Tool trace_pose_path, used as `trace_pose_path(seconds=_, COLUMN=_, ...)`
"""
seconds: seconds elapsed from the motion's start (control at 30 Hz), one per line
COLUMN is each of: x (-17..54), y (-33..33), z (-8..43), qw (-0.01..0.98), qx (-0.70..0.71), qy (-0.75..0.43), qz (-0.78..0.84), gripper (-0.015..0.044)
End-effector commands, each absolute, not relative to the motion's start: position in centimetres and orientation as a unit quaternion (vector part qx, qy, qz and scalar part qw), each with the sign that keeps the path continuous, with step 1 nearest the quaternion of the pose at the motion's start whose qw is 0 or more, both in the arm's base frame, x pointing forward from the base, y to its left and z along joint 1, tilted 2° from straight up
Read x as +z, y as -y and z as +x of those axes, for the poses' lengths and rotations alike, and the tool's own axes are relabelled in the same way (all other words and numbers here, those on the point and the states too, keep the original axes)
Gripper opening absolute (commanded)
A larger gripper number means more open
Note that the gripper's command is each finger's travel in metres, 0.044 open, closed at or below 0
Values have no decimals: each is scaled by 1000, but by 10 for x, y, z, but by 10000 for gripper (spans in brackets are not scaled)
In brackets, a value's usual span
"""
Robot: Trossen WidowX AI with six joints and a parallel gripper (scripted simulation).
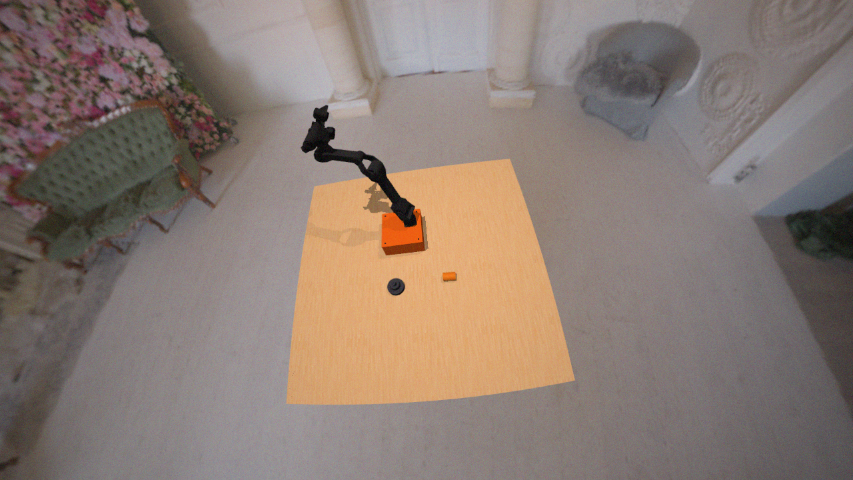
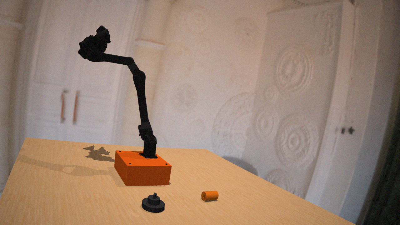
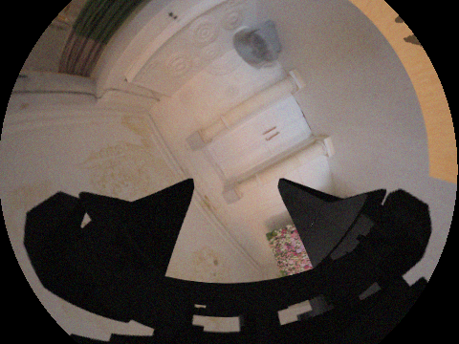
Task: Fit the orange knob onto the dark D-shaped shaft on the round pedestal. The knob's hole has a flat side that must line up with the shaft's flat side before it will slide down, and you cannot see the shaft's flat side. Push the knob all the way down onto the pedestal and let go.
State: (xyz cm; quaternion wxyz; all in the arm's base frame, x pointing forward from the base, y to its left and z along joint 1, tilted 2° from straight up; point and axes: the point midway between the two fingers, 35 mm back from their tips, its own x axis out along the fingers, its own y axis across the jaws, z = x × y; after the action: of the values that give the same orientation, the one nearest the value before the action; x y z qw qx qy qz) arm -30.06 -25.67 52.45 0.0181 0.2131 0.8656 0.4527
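The orange knob (image 1: 449,276) (image 2: 209,195) lies on its side on the wooden table (image 1: 417,346) (image 2: 69,201), right of the pedestal. The dark round pedestal (image 1: 396,287) (image 2: 152,206) stands in front of the arm's base, and its short shaft (image 2: 154,195) points up, bare. My gripper (image 1: 322,111) (image 2: 102,31) (image 3: 237,182) is open and empty. It is raised high above the far left of the table, far from both parts. In the wrist view its fingers frame only the room's wall and doors.
The arm rises from an orange base box (image 1: 402,233) (image 2: 142,170) at the table's middle. A green armchair (image 1: 107,179) and a flowered wall stand off the table to the left. A grey chair (image 1: 632,77) stands at the back right.
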Motion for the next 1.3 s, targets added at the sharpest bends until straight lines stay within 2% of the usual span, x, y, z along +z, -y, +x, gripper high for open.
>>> trace_pose_path(seconds=0.0, x=524, y=260, z=-299, qw=16, qx=460, qy=-863, qz=209, gripper=426)
trace_pose_path(seconds=0.03, x=523, y=272, z=-294, qw=8, qx=482, qy=-854, qz=195, gripper=440)
trace_pose_path(seconds=0.13, x=514, y=333, z=-259, qw=-46, qx=593, qy=-794, qz=123, gripper=440)
trace_pose_path(seconds=0.3, x=499, y=395, z=-205, qw=-125, qx=696, qy=-705, qz=51, gripper=440)
trace_pose_path(seconds=0.63, x=451, y=490, z=-58, qw=-334, qx=814, qy=-471, qz=-64, gripper=440)
trace_pose_path(seconds=0.93, x=401, y=507, z=97, qw=-508, qx=811, qy=-273, qz=-104, gripper=440)
trace_pose_path(seconds=1.27, x=334, y=462, z=265, qw=-695, qx=711, qy=-41, qz=-100, gripper=440)
